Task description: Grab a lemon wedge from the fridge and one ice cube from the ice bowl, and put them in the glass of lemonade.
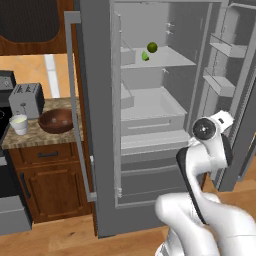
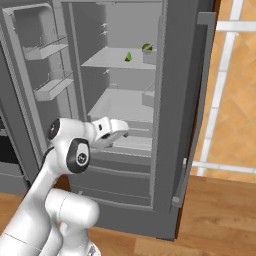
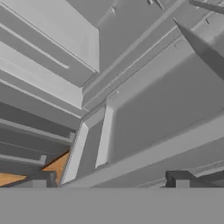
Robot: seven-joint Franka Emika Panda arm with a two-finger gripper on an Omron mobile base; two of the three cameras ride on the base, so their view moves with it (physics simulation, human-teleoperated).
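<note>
The fridge stands with both upper doors swung open. On its upper shelf lies the small bright green lemon wedge, just beside a darker green round fruit. My gripper hangs well below that shelf, in front of the lower shelves and drawers. In the hand view its fingertips stand far apart, so the gripper is open with nothing between them. On the counter left of the fridge sit the brown ice bowl and the glass of lemonade.
A toaster stands behind the bowl and glass. The left fridge door juts out between the counter and the fridge interior. Door bins line the open right door. The floor is wood.
</note>
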